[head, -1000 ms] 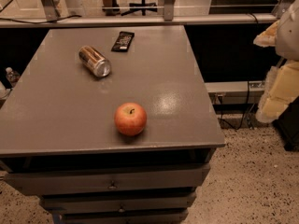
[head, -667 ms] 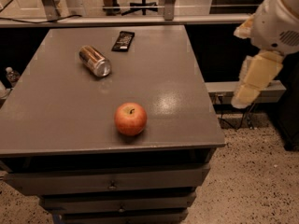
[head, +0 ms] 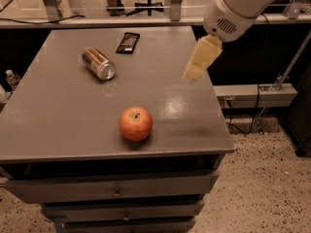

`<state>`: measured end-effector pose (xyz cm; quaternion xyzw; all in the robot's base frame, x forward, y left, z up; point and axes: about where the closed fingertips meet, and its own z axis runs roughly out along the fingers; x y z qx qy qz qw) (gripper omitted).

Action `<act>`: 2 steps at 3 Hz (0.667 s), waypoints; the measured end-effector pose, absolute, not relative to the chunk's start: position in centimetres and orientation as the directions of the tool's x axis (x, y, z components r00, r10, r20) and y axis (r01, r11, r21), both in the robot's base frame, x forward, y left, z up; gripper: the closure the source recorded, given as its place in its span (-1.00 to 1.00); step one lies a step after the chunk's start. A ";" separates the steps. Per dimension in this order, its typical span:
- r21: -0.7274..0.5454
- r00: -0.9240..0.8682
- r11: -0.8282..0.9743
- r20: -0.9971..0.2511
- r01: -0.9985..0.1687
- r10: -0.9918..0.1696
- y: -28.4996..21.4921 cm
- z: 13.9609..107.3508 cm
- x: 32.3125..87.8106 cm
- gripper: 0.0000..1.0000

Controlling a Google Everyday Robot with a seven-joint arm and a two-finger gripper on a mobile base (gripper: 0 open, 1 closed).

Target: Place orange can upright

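Note:
The orange can [head: 97, 63] lies on its side on the grey table [head: 58, 115], in the far left part, its silver end facing the near right. My gripper [head: 200, 60] hangs above the table's right side, well to the right of the can, with nothing seen in it. The white arm comes in from the upper right.
A red-orange apple [head: 135, 123] sits near the table's front edge. A flat black packet [head: 128, 42] lies at the back, just right of the can. Drawers are below the table top. A rail and chair legs stand behind the table.
My arm and gripper have swung left from beyond the table's right edge to over its right side. The can, apple and packet have not moved.

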<state>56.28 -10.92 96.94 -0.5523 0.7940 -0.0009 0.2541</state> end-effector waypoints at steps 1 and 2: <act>-0.213 -0.366 0.513 -0.485 -0.832 -0.794 -7.8 96.8 58.9 -1.00; -0.184 -0.413 0.558 -0.496 -0.809 -0.763 -7.7 96.9 58.8 -1.00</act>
